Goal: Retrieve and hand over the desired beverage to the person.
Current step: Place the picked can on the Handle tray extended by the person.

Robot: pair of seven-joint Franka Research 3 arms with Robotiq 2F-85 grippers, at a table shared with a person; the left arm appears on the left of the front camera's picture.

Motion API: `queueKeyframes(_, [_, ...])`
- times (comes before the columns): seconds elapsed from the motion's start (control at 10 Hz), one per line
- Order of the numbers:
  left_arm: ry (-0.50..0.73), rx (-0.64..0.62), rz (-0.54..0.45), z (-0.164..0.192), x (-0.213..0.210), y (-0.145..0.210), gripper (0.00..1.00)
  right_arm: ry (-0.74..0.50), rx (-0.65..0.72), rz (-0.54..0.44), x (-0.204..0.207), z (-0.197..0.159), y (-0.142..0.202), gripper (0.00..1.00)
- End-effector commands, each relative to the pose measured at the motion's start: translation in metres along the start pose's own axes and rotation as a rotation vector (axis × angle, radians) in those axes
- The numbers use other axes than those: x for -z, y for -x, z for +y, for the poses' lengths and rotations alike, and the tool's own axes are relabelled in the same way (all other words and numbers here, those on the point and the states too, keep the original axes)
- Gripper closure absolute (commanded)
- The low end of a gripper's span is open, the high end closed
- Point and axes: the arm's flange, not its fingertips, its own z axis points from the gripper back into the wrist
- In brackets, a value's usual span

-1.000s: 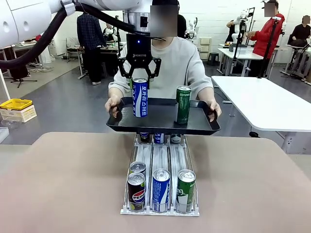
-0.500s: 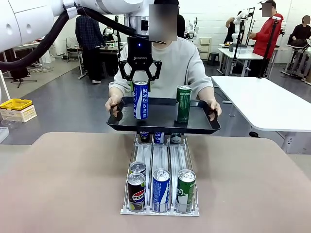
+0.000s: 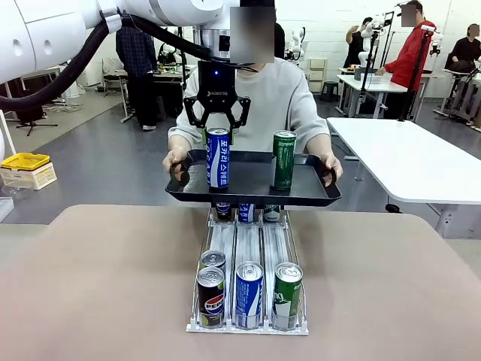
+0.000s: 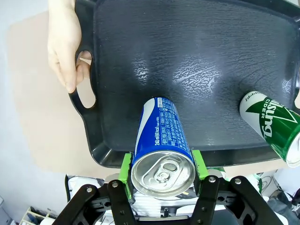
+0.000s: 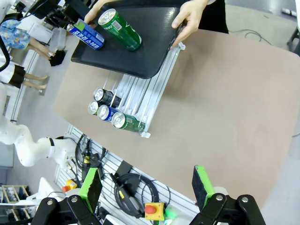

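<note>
Blue can [image 3: 217, 157] stands upright on the black tray [image 3: 252, 197] the person [image 3: 279, 98] holds by both handles above the far edge of the worktop [image 3: 113, 286]; a green can [image 3: 283, 160] stands beside it, apart. Left gripper [image 3: 216, 129] hangs straight down over the blue can's top, wrist vertical, arm reaching in from upper left across the middle; in the left wrist view its green pads [image 4: 125, 165] flank the can's rim on both sides, right at the wall, but contact can't be told for sure, so jaws look slightly parted around the can, not clearly clamping. Can prob. full, so moderately heavy; thin stiff aluminium, smooth & slippery, dents if squeezed hard; best hold is on the cylindrical wall just below the rim, pads opposite each other. Tray is hand-held, so it may wobble; a nudge could tip the can. Right gripper [image 5: 147, 186] hovers high over the worktop, jaws wide apart, holding nothing. Dispenser rack [image 3: 249, 289] on the worktop has more cans at its front.
</note>
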Motion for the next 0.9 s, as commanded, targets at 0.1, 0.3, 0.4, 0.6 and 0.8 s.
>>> queueKeyframes(0.1, [0.019,0.037,0.020,0.0040,-0.0029,0.0001,0.00,-0.016,0.000,-0.002,0.0011,0.0011,-0.0009,0.00])
queueKeyframes(0.3, [0.021,0.041,0.025,0.0041,-0.0025,0.0008,0.00,-0.016,0.000,-0.002,0.0011,0.0011,-0.0009,0.00])
queueKeyframes(0.4, [0.021,0.042,0.026,0.0047,-0.0027,0.0008,0.00,-0.016,0.000,-0.002,0.0011,0.0011,-0.0009,0.00])
queueKeyframes(0.6, [0.022,0.048,0.029,0.0057,-0.0031,0.0006,0.00,-0.016,0.000,-0.002,0.0011,0.0011,-0.0009,0.00])
queueKeyframes(0.8, [0.025,0.047,0.029,0.0061,-0.0037,0.0007,0.00,-0.016,0.000,-0.002,0.0011,0.0011,-0.0009,0.00])
